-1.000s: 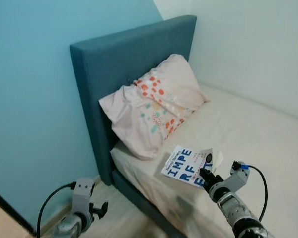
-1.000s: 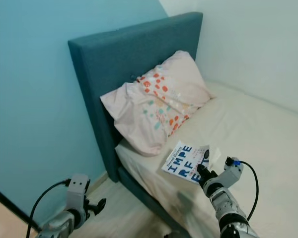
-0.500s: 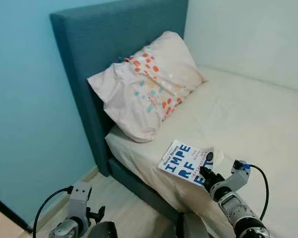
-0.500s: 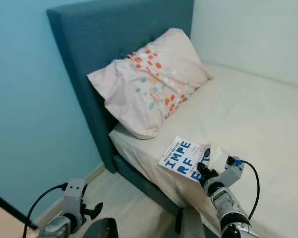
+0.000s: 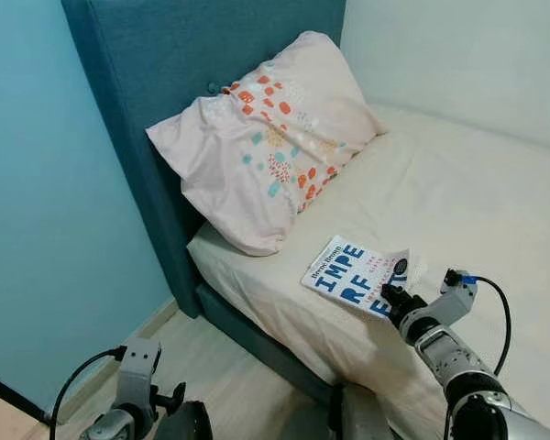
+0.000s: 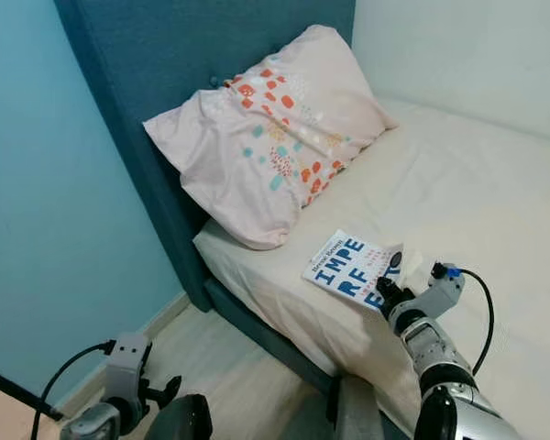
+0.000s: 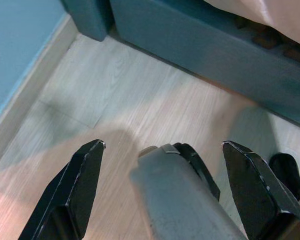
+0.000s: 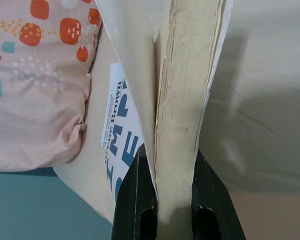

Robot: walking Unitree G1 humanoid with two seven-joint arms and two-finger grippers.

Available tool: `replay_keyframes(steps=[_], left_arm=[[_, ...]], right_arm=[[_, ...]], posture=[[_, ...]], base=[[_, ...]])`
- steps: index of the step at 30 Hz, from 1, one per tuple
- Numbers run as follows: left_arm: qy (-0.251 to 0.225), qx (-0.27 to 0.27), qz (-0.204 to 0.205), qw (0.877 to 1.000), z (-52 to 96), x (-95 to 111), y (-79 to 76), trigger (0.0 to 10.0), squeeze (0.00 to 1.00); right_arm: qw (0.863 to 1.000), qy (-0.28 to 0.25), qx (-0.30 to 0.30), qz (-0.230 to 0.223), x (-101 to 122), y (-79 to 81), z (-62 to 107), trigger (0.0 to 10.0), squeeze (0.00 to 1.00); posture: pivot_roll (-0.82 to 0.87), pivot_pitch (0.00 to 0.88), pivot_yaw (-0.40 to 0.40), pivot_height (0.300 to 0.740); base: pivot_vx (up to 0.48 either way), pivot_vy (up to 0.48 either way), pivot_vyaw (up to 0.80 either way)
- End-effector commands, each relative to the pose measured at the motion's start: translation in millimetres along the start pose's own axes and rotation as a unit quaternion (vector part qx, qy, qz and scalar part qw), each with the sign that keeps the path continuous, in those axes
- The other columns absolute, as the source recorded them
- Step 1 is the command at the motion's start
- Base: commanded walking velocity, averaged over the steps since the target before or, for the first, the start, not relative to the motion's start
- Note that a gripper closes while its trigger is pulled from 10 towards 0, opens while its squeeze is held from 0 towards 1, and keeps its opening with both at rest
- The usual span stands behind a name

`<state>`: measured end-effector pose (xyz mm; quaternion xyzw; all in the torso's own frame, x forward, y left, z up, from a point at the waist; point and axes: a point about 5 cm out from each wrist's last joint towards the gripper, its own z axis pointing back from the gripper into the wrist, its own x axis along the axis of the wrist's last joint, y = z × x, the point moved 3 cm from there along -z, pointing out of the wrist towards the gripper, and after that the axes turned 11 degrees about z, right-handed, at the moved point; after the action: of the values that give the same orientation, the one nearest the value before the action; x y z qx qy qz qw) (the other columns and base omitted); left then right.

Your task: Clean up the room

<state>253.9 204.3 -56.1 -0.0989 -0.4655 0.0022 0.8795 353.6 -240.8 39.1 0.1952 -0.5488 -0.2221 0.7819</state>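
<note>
Camera has closed in on bed (image 5: 458,183); right gripper (image 5: 391,300) stays clamped on book (image 5: 357,275), left gripper (image 7: 162,187) spread open over floor (image 7: 140,100)

Book (image 5: 359,276): glossy paper cover, matt cream pages | pillow (image 5: 266,137): soft wrinkled printed cloth | headboard (image 5: 165,73): matt teal fabric | floor (image 7: 140,100): pale smooth wood-look boards | left hand (image 7: 162,192): glossy black plastic fingers

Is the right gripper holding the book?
Yes: the right gripper has its two black fingers clamped on either side of the book, pages pinched between them.
</note>
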Motion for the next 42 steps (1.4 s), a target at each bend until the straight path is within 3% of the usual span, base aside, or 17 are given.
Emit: replay_keyframes(steps=[1, 3, 12, 22, 23, 25, 26, 27, 28, 31, 34, 39, 40, 42], left_arm=[[0.001, 0.001, -0.011, 1.000, 2.8, -2.1, 3.2, 10.0, 0.00], [0.003, -0.002, -0.013, 1.000, 3.0, -3.4, 1.8, 10.0, 0.00], [0.010, -0.008, -0.021, 1.000, 5.7, -8.4, 1.8, 10.0, 0.00], [0.009, -0.005, -0.023, 1.000, 6.5, -8.9, 2.7, 10.0, 0.00], [0.008, -0.005, -0.022, 1.000, 6.4, -8.7, 2.5, 10.0, 0.00], [0.008, -0.005, -0.021, 1.000, 6.4, -8.8, 2.3, 10.0, 0.00], [0.008, -0.005, -0.020, 1.000, 6.3, -8.9, 2.2, 10.0, 0.00], [0.008, -0.005, -0.020, 1.000, 6.3, -8.9, 2.2, 10.0, 0.00], [0.008, -0.004, -0.018, 1.000, 6.1, -8.9, 2.0, 10.0, 0.00], [0.008, -0.003, -0.017, 1.000, 5.6, -8.7, 1.4, 10.0, 0.00], [0.007, -0.003, -0.013, 1.000, 4.3, -7.8, 0.2, 10.0, 0.00], [0.006, -0.002, -0.012, 1.000, 3.4, -7.1, -0.6, 10.0, 0.00], [0.004, -0.002, -0.009, 1.000, 2.1, -5.5, -1.9, 10.0, 0.00], [0.003, -0.003, -0.007, 1.000, 1.2, -4.5, -2.9, 10.0, 0.00]], right_arm=[[0.999, 0.032, 0.004, 0.007, -13.6, 5.7, -1.9, 10.0, 0.00], [0.999, 0.048, 0.014, 0.016, -22.2, 16.2, -5.4, 10.0, 0.00], [0.996, 0.081, 0.009, 0.031, -50.6, 25.9, -5.8, 10.0, 0.00], [0.997, 0.071, 0.005, 0.023, -52.4, 29.4, -7.1, 10.0, 0.00], [0.997, 0.067, 0.001, 0.026, -51.0, 29.0, -7.4, 10.0, 0.31], [0.998, 0.064, 0.002, 0.028, -49.9, 29.3, -7.7, 10.0, 0.31], [0.998, 0.063, -0.002, 0.033, -49.0, 28.3, -7.7, 10.0, 0.89], [0.998, 0.063, -0.002, 0.033, -49.0, 28.3, -7.7, 10.0, 0.89], [0.997, 0.060, -0.013, 0.037, -47.9, 24.4, -6.9, 10.0, 1.00], [0.996, 0.067, -0.026, 0.049, -49.4, 18.6, -4.9, 10.0, 1.00], [0.992, 0.085, -0.060, 0.073, -53.4, 3.1, 1.1, 10.0, 1.00], [0.990, 0.089, -0.084, 0.075, -54.0, -8.9, 6.1, 10.0, 1.00], [0.986, 0.096, -0.106, 0.085, -54.2, -21.9, 12.1, 10.0, 1.00], [0.984, 0.096, -0.120, 0.085, -53.0, -30.6, 16.3, 10.0, 1.00]], posture=[[0.03, 0.132, -0.023, 0.536], [0.04, 0.127, -0.024, 0.536], [0.05, 0.121, -0.025, 0.536], [0.06, 0.120, -0.033, 0.536], [0.06, 0.120, -0.033, 0.536], [0.06, 0.120, -0.033, 0.536], [0.06, 0.119, -0.034, 0.536], [0.06, 0.119, -0.034, 0.536], [0.06, 0.118, -0.036, 0.536], [0.05, 0.115, -0.038, 0.536], [0.04, 0.103, -0.045, 0.536], [0.04, 0.099, -0.047, 0.536], [0.03, 0.090, -0.050, 0.536], [0.03, 0.088, -0.050, 0.536]], base=[[0.000, 0.000, 0.00], [0.000, 0.000, 0.00], [0.000, 0.000, 0.00], [0.000, 0.000, 0.00], [0.000, 0.000, 0.00], [0.000, 0.000, 0.00], [0.000, 0.000, 0.00], [0.000, 0.000, 0.00], [0.000, 0.000, 0.00], [0.000, 0.000, 0.00], [0.000, 0.000, 0.00], [0.000, 0.000, 0.00], [0.000, 0.000, 0.00], [0.000, 0.000, 0.00]])
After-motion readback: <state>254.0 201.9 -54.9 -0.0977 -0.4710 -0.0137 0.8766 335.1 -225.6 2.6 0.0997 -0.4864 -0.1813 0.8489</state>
